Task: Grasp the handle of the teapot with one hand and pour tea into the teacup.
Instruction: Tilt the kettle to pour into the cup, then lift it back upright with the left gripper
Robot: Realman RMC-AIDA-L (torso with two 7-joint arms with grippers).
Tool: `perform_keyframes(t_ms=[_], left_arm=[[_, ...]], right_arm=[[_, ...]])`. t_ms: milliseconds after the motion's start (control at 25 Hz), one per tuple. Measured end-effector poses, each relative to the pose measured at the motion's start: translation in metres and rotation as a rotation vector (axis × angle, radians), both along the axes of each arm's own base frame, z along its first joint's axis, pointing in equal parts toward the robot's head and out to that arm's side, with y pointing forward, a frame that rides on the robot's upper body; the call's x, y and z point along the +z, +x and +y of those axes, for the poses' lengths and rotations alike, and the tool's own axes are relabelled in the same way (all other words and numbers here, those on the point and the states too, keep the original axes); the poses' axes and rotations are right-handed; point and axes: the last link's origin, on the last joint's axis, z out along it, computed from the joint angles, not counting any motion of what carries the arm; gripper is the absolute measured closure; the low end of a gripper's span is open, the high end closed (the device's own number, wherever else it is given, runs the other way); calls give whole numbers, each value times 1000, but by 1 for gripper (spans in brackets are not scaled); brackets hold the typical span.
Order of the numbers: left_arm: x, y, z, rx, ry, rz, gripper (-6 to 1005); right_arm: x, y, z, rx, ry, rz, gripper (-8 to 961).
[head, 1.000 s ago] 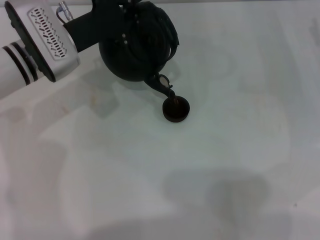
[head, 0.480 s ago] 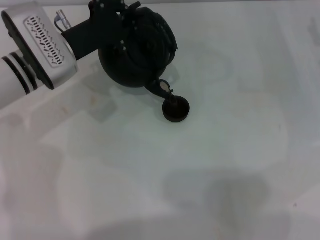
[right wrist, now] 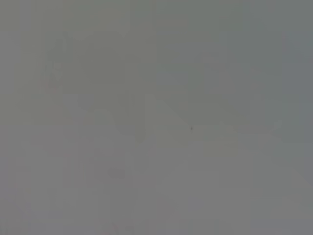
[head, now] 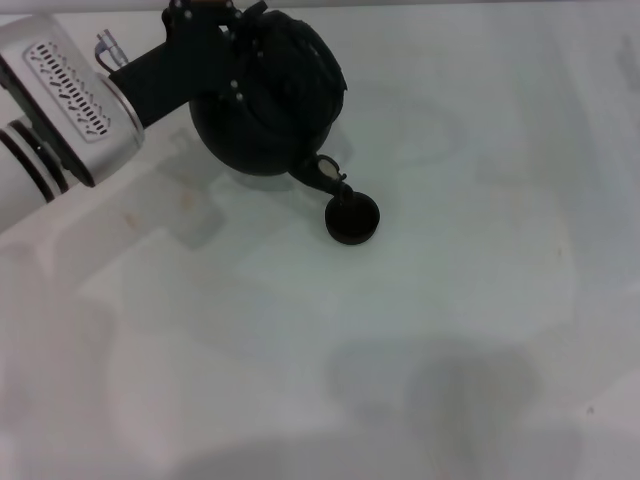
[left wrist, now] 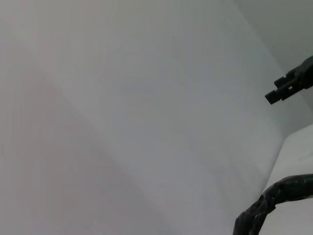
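Here the left end effector is clamped on the handle of the teapot, left of centre near the far edge of the white table in the head view. The pot is tipped, its short spout pointing down toward the teacup, which sits on the table just beside and below the spout tip. Whether the spout touches the cup's rim cannot be told, and no liquid can be made out against the black of both. The silver left arm comes in from the left edge. The left wrist view shows mostly bare table, with a curved piece of the handle at one edge and a black part of the end effector at another. The right arm does not show in the head view, and the right wrist view gives only a plain grey surface, so its end effector is out of sight.
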Motion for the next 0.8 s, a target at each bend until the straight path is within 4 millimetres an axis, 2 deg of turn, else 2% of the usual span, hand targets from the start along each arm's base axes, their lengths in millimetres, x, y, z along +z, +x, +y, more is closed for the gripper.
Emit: perform_keyframes(t_ms=[200,440,720,800], left_arm=[[2,0,-3,6,10,-38,894],[12,-1,-7,67,89,-200,894],[21,-17,-20,198,196,-382,893],[23,-30,-28,280,240,-449,893]], right_arm=[[0,0,0,0,0,0,121],[0,1,-1,-3,0,0,121],[1,1,-1,-3,2,-1,121],[1,1,-1,-1,4,-2,121]])
